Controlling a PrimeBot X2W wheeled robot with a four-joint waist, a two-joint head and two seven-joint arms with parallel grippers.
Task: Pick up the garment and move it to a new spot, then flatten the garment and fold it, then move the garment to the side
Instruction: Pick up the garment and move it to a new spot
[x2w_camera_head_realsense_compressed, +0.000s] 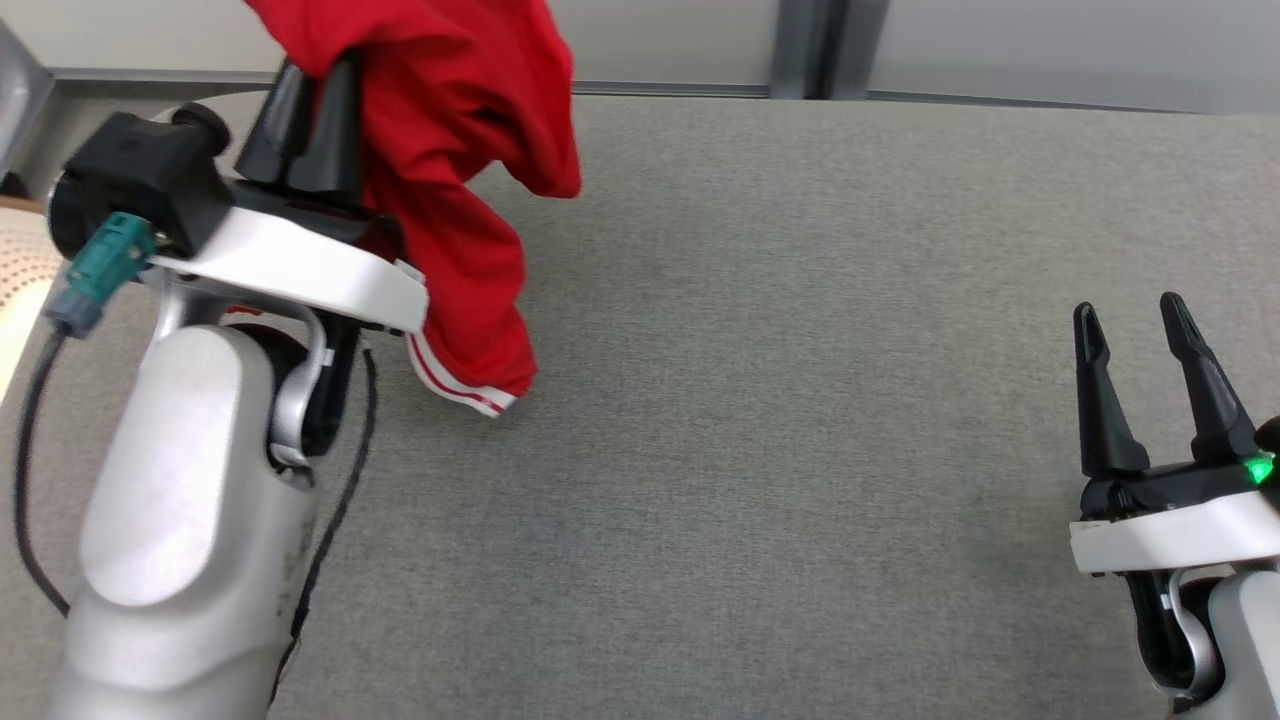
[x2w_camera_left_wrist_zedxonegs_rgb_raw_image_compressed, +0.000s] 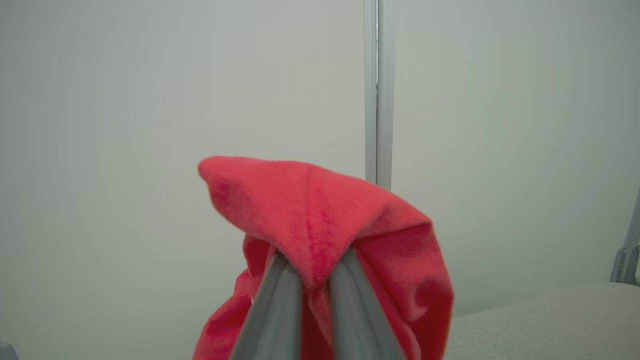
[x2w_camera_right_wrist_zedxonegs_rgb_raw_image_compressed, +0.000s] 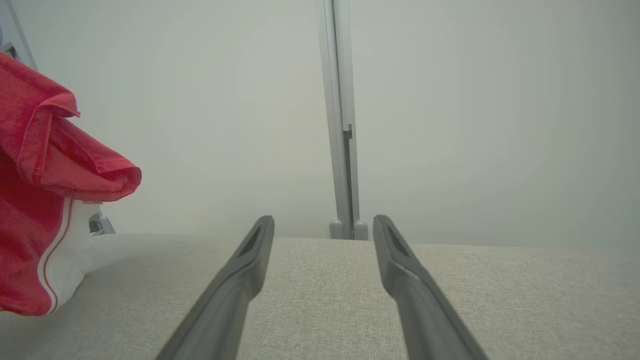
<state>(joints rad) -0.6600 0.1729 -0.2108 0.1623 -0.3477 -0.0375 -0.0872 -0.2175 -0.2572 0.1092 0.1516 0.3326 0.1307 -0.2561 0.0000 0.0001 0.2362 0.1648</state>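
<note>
The red garment (x2w_camera_head_realsense_compressed: 455, 150) hangs bunched from my left gripper (x2w_camera_head_realsense_compressed: 315, 70) at the upper left of the head view, its striped white trim (x2w_camera_head_realsense_compressed: 455, 385) dangling just above the grey table. In the left wrist view both fingers close together under a fold of the garment (x2w_camera_left_wrist_zedxonegs_rgb_raw_image_compressed: 320, 220). The right wrist view has the garment (x2w_camera_right_wrist_zedxonegs_rgb_raw_image_compressed: 35, 190) at its left edge, a white sleeve with red stripes showing. My right gripper (x2w_camera_head_realsense_compressed: 1130, 315) stands open at the lower right, nothing between its fingers, also seen as the right gripper (x2w_camera_right_wrist_zedxonegs_rgb_raw_image_compressed: 322, 225) over bare table. The lettering is hidden.
A grey fabric-covered table (x2w_camera_head_realsense_compressed: 760, 400) spreads across the head view. A pale wall with a grey vertical post (x2w_camera_head_realsense_compressed: 810, 45) runs behind its far edge. A perforated cream object (x2w_camera_head_realsense_compressed: 20, 270) sits at the far left.
</note>
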